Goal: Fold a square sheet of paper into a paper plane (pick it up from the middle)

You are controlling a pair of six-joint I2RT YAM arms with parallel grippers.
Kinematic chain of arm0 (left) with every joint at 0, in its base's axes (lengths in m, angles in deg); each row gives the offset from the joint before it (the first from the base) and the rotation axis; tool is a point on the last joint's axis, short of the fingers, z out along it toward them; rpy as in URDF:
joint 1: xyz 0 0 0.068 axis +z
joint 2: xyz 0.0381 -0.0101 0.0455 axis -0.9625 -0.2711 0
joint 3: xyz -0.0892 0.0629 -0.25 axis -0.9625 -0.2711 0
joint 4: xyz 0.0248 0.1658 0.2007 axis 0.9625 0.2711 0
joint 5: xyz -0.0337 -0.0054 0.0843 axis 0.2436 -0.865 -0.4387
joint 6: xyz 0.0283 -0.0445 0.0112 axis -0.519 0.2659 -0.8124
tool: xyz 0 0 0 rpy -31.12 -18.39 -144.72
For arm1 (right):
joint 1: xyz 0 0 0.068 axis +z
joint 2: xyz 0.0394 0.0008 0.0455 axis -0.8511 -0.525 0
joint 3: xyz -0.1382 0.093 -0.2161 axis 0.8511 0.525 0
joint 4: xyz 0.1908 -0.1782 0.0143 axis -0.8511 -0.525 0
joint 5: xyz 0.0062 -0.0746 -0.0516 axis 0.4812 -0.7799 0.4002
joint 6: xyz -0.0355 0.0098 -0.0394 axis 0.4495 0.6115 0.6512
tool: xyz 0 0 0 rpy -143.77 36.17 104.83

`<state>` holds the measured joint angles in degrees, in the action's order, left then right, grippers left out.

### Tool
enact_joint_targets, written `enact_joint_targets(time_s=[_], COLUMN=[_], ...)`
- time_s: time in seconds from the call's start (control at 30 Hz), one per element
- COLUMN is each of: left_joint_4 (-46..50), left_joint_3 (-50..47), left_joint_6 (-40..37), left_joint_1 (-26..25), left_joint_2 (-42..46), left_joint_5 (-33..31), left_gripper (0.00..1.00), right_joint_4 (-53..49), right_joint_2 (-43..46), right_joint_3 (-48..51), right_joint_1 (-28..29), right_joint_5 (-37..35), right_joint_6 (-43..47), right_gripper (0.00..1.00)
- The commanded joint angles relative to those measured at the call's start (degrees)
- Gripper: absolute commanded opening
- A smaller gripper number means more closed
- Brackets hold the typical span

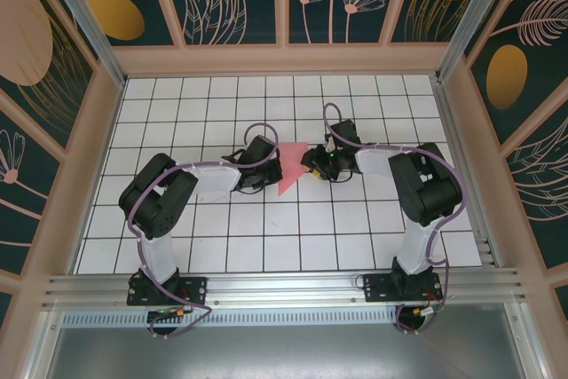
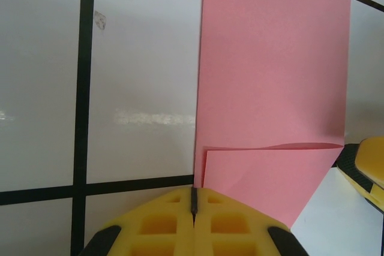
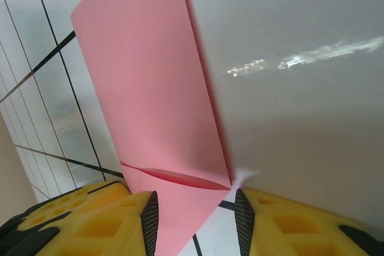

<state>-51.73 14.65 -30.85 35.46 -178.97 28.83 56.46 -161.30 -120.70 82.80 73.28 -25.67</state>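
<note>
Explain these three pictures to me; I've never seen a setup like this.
The overhead picture shows two robot arms bolted at the near edge of a white gridded table. Between them lies a folded salmon-pink sheet of paper. The other two pictures come from cameras on each wrist, looking past yellow fingers. The left gripper is shut, its tips at the paper's edge; whether it pinches paper I cannot tell. The right gripper stands partly open, a folded corner of the paper between its fingers.

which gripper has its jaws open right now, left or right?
The right gripper: its jaws stand apart with the paper's folded corner between them. The left gripper's jaws are shut, pads pressed together at the paper's edge.
</note>
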Motion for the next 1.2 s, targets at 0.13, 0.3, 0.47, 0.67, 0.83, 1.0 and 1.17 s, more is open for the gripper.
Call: enact_joint_targets(time_s=[0.13, 0.3, 0.47, 0.67, 0.83, 1.0, 1.17], left_joint_4=[3.1, 3.4, 3.5, 3.7, 3.8, 3.8, 3.9], left_joint_3=[1.4, 1.3, 1.3, 1.3, 1.4, 1.4, 1.5], left_joint_6=[0.5, 0.7, 0.7, 0.7, 0.6, 0.4, 0.2], left_joint_1=[-0.4, -0.3, -0.3, -0.4, -0.3, -0.4, -0.4], left_joint_2=[-2.2, -2.1, -2.3, -2.3, -2.5, -2.6, -2.3], left_joint_5=[-1.5, -1.8, -1.5, -1.7, -1.7, -1.5, -1.2], left_gripper=[0.01, 0.01, 0.0, 0.0, 0.0, 0.0, 0.01], right_joint_4=[-3.1, -3.7, -3.0, -0.6, -0.1, -0.1, 2.0], right_joint_2=[-1.4, -2.7, -2.9, -0.6, 0.7, 1.5, 0.7], right_joint_3=[-2.5, -4.2, -4.6, -3.1, -2.2, -1.4, -1.1], right_joint_1=[0.5, 1.1, 1.5, 1.4, 1.3, 1.3, 1.2], right_joint_5=[-1.0, -0.5, 0.6, 1.7, 2.6, 2.9, 5.0], right_joint_6=[1.1, 1.6, 1.5, 0.7, 1.1, 1.4, 1.4], right_gripper=[0.42, 0.42, 0.4, 0.38, 0.35, 0.31, 0.27])
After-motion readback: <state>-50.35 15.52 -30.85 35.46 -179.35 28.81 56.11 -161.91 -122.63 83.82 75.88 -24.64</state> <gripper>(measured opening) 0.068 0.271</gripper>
